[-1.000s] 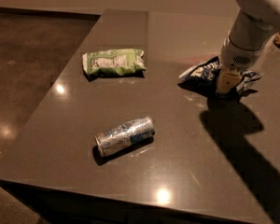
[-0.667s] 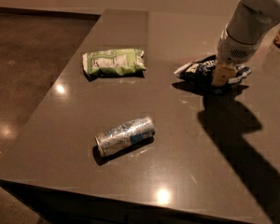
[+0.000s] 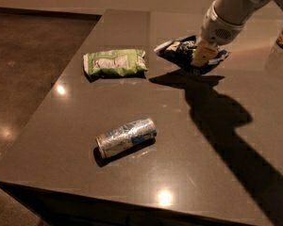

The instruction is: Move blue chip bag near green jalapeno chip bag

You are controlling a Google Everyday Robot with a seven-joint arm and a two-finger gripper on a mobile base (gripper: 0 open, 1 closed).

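Claw [image 3: 203, 56] pinches the blue chip bag [image 3: 177, 49], far right on the desk [image 3: 61, 126]. I should ease it left, low, releasing just beside the green jalapeno chip bag [image 3: 115, 62].

The tabletop [image 3: 179, 145] is dark grey-brown and glossy, with small white spots of light. At about 1 o'clock the pale tan tool [image 3: 202, 59], under a white arm [image 3: 233, 6], grips the blue chip bag [image 3: 177, 48], which is dark navy with white lettering and white-edged ends. At 9 o'clock from it lies the green jalapeno chip bag [image 3: 115, 62], light green and white. Toward 7 o'clock the drink can [image 3: 126, 137] is silvery with blue patches. The floor [image 3: 28, 55] is dark brown.
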